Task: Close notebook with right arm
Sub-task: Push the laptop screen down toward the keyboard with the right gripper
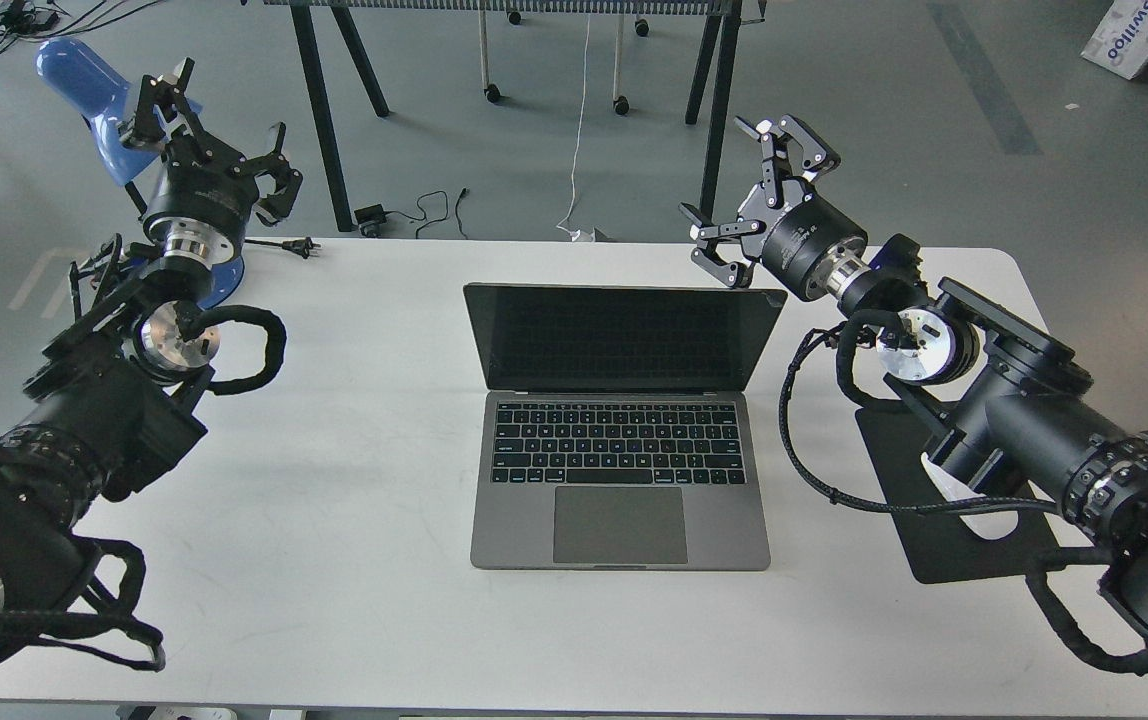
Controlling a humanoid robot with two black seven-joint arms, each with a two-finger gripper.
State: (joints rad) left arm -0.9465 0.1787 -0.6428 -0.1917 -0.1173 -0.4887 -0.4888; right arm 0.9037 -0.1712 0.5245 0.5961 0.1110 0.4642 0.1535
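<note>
notebook (620,420) sits open mid-table, screen upright. our right gripper (749,195) hangs spread and empty just beside the lid's top right corner. we'd push that stiff top edge, not the fragile screen; hinge probably folds easy.

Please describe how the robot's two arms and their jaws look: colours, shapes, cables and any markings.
Both arms are black, built of thick cylindrical segments. Each wrist carries a silver joint disc and a looped, braided black cable. The left gripper and right gripper are angular black claws with two jaws, with pale tips showing. The right arm has small white lettering near its base ring; faint lettering can be seen on the left arm.
</note>
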